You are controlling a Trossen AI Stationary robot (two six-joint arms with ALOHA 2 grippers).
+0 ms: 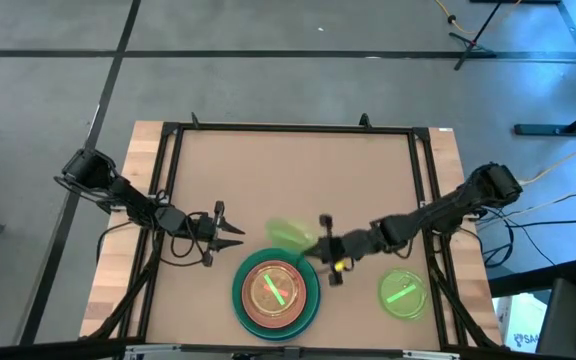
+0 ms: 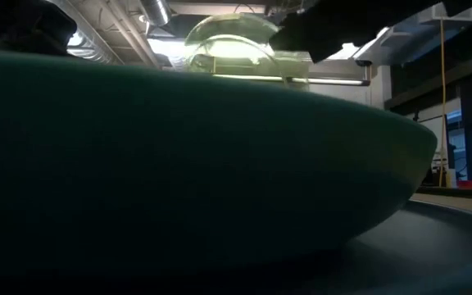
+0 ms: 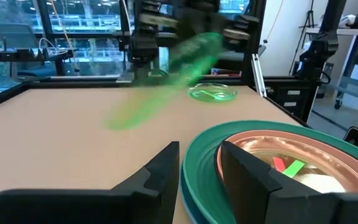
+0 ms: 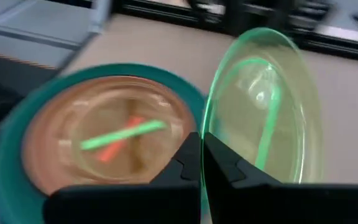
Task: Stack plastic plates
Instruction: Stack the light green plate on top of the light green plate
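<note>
one neon-green plate (image 4: 263, 106) sits pinched in the right claw (image 4: 202, 163) beside the stack (image 1: 276, 290); left claw (image 1: 230, 232) gapes empty.

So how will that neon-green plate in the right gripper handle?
The neon-green plate is thin and held upright by its rim in the right gripper, so it probably weighs little and is fairly stiff. Its glossy plastic may slip or swing in the pinch.

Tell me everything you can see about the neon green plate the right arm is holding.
The neon-green plate is small, round, translucent plastic with a brighter green stripe across it. The right gripper has its fingers shut on the plate's rim, holding it tilted on edge in the air, just beside the plate stack. It looks motion-blurred from above, and touches nothing else.
</note>
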